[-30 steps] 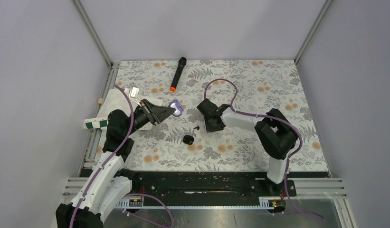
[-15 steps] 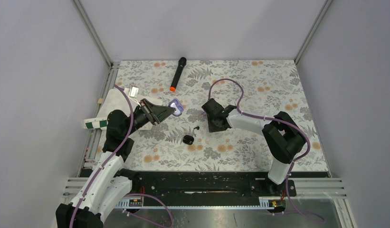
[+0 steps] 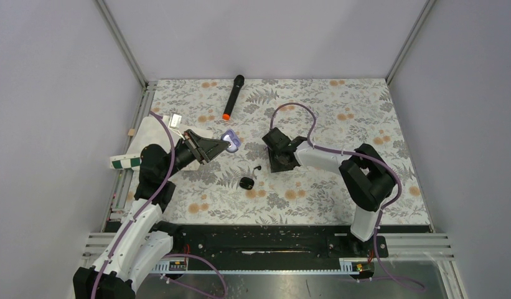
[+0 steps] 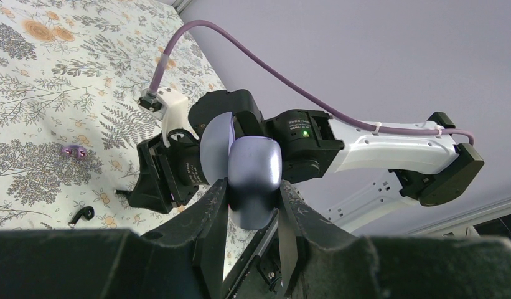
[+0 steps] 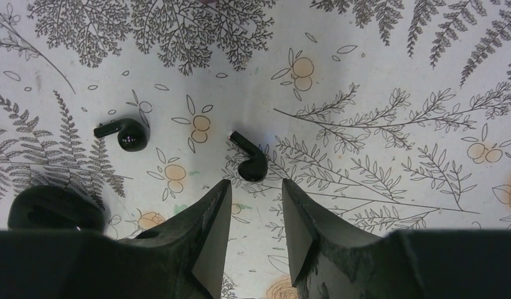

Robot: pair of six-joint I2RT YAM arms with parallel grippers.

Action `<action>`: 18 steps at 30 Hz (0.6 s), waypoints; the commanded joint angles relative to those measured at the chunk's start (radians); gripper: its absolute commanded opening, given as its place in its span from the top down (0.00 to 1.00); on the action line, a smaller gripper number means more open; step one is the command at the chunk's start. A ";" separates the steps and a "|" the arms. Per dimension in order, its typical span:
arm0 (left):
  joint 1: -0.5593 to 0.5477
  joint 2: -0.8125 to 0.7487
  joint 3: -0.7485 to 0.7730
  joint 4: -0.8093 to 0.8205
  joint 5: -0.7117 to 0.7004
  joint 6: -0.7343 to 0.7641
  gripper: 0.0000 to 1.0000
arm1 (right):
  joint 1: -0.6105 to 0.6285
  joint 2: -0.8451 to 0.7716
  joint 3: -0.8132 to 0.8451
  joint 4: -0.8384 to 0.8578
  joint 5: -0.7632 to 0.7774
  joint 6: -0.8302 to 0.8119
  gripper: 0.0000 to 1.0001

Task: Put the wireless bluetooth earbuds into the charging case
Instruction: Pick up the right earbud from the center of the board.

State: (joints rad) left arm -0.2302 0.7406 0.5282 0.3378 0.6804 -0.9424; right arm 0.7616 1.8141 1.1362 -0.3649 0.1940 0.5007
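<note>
No text can be read in any view. There is tiny white print on the right arm's black joint housing [image 4: 300, 118], just past the left gripper [image 4: 253, 190] in the left wrist view and beside a green light [image 4: 304, 132]; it is too small to read. Small white tags [image 3: 173, 119] sit behind the left gripper, near the table's left edge in the top view. They are blurred, with no letters legible.
</note>
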 commanded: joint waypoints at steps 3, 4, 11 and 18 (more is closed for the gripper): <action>0.005 -0.015 -0.002 0.053 0.011 0.002 1.00 | -0.036 0.027 0.043 -0.021 0.048 -0.025 0.57; 0.005 -0.015 -0.002 0.053 0.011 0.003 1.00 | -0.042 0.024 0.040 -0.020 0.052 -0.025 0.57; 0.005 -0.015 -0.002 0.052 0.010 0.005 1.00 | -0.084 -0.001 0.021 -0.017 0.051 -0.031 0.58; 0.005 -0.015 -0.003 0.053 0.011 0.005 1.00 | -0.089 -0.049 -0.010 -0.017 0.048 -0.027 0.59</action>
State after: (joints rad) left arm -0.2302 0.7406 0.5282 0.3374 0.6804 -0.9421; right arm 0.6758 1.8297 1.1423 -0.3748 0.2184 0.4759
